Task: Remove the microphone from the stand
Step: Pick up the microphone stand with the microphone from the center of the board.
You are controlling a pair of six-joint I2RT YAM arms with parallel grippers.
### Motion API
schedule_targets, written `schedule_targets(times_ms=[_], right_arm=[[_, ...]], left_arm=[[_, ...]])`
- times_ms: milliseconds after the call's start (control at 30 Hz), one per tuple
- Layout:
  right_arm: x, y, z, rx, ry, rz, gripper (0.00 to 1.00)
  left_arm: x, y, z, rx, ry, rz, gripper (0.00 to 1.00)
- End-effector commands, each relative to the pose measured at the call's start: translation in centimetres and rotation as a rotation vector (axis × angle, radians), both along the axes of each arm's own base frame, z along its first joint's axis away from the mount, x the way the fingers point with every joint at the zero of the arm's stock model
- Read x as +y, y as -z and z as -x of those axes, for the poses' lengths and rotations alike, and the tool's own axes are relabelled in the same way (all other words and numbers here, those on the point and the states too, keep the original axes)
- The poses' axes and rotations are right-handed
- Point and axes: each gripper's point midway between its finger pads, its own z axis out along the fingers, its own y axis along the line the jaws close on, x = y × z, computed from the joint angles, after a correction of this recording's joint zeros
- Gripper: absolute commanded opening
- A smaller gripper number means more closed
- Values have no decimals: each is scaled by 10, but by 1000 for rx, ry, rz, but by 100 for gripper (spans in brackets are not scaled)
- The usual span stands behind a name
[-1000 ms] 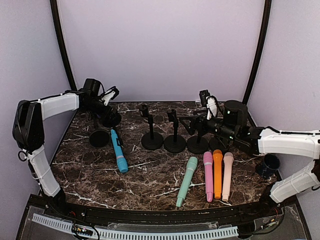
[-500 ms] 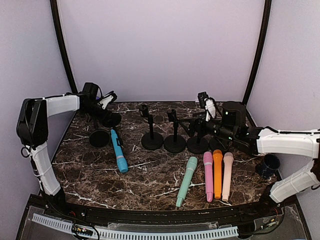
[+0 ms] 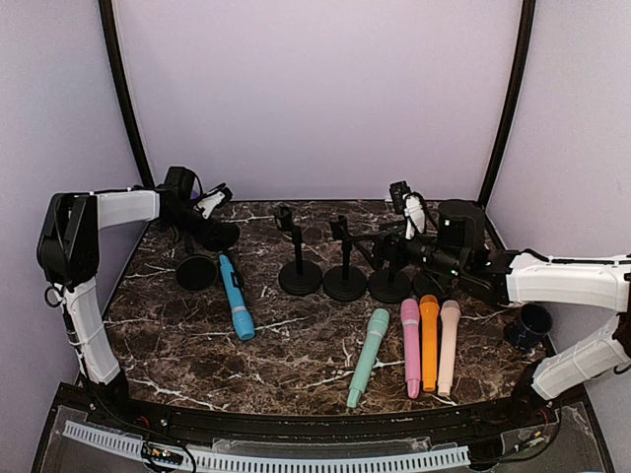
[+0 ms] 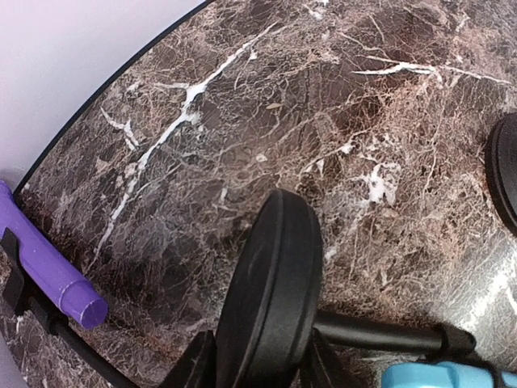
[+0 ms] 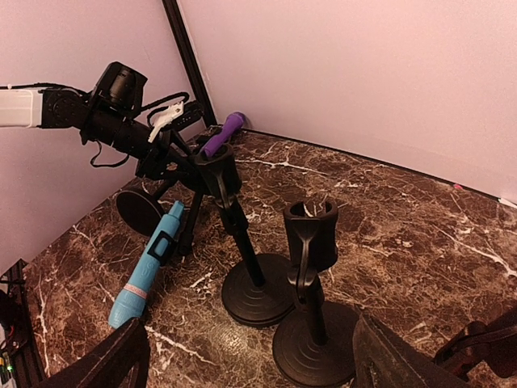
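Blue microphone [image 3: 236, 307] is seen lying on the marble table [image 3: 296, 345], clipped to the tipped stand [image 4: 380, 333], while the stand base [image 4: 271, 299] is pinched edge-on by the left gripper [image 4: 258, 365], spread wider a second earlier.

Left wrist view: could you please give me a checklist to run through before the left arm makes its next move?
1. Base inside the left gripper: ok, it stands on edge with a jaw on each side.
2. Grip tight on the base: cannot tell.
3. Blue mic in that stand's clip: ok, the clip wraps it.
4. Purple mic away from the left gripper: ok, off to one side.
5. Right gripper open and empty: ok.
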Motion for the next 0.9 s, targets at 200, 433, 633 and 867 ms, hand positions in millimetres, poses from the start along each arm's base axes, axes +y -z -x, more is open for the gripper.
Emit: schedule_targets(times_ms=[200,433,633,867], right_arm=[[-6,-21,0,-44,18,-35,88],[-12,-21,2,-49,31,-35,88],[-13,-24,3,-59,34,-38,89],[-15,-46,5,-82,30,-55,89]], left_arm=[[-8,-3,14,26,52,39,19],[-11,-17,22,36,34,85,0],[-23,-49,35,50,-4,238,0],[-27,-99,65,-2,-66,401,0]])
